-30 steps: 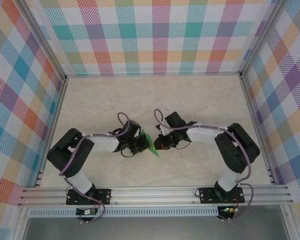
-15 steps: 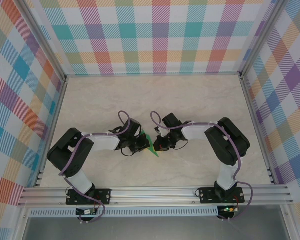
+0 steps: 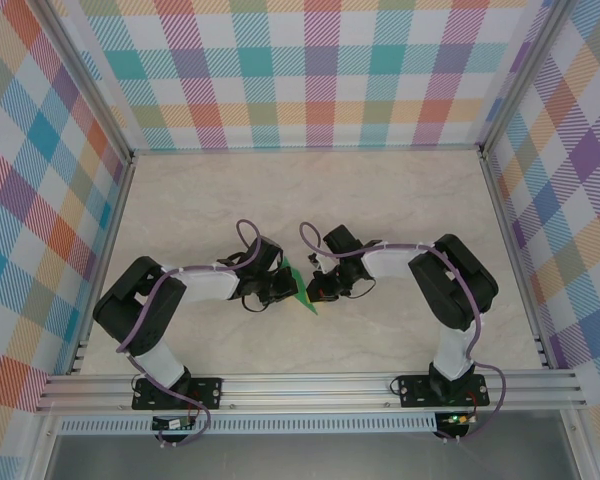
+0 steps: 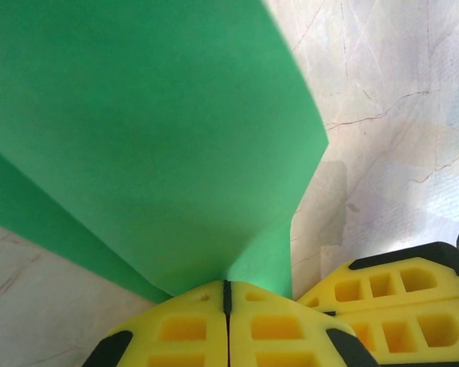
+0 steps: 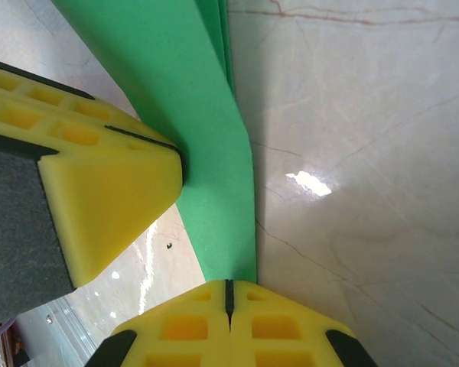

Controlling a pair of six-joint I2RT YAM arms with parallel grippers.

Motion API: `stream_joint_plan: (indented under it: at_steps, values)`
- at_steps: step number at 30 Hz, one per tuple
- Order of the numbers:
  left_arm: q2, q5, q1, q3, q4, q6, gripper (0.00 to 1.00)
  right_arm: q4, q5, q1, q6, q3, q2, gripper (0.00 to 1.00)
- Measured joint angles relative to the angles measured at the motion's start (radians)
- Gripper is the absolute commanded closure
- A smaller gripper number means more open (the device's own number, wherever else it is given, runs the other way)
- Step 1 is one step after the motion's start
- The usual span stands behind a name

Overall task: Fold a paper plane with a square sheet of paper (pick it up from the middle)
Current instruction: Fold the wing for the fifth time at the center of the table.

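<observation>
Your left gripper (image 4: 226, 294): pads pinched tight on green paper (image 4: 138, 138), folded flap fanning out ahead. Your right gripper (image 5: 229, 294): clamped on same paper's narrow end (grippers close together). Paper held between both, over middle of table (image 3: 400, 200).
</observation>
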Motion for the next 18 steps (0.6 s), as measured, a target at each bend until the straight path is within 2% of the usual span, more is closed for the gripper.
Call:
stream_joint_plan:
  at_steps: [10,18]
  values:
    - [0.000,-0.002,0.000,0.000,-0.001,0.000,0.95,-0.006,-0.044,0.000,0.004,0.060,0.000,0.99]
    - [0.000,0.002,0.003,0.013,-0.012,0.039,0.95,-0.011,-0.027,0.000,0.003,0.054,0.027,1.00]
